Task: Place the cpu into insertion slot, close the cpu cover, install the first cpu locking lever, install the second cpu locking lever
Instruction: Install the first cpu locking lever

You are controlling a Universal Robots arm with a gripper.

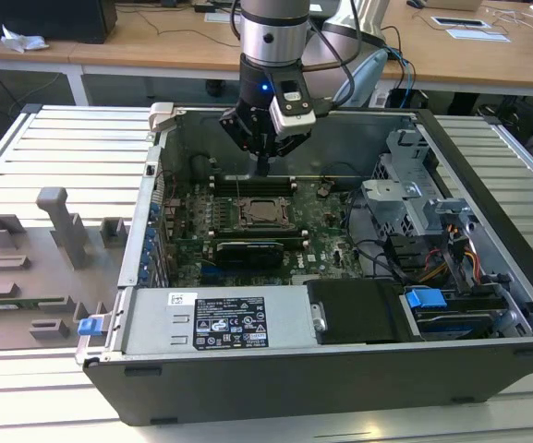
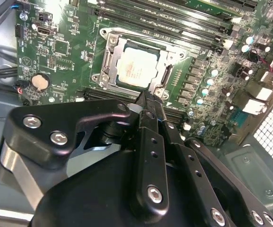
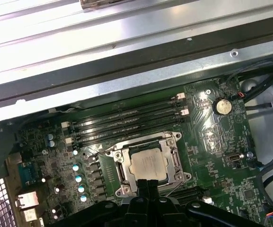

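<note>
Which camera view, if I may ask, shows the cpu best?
The second wrist view: the cpu lies close and whole. The first wrist view shows it with the tool at one edge; the exterior view shows it far off, beneath the tool.

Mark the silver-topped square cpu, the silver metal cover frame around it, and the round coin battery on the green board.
silver-topped square cpu [image 2: 137, 68], second wrist view, centre of its metal top.
silver metal cover frame [image 2: 113, 60], second wrist view, on a side bar beside the chip.
round coin battery [image 3: 222, 106], first wrist view, centre of its face.
</note>
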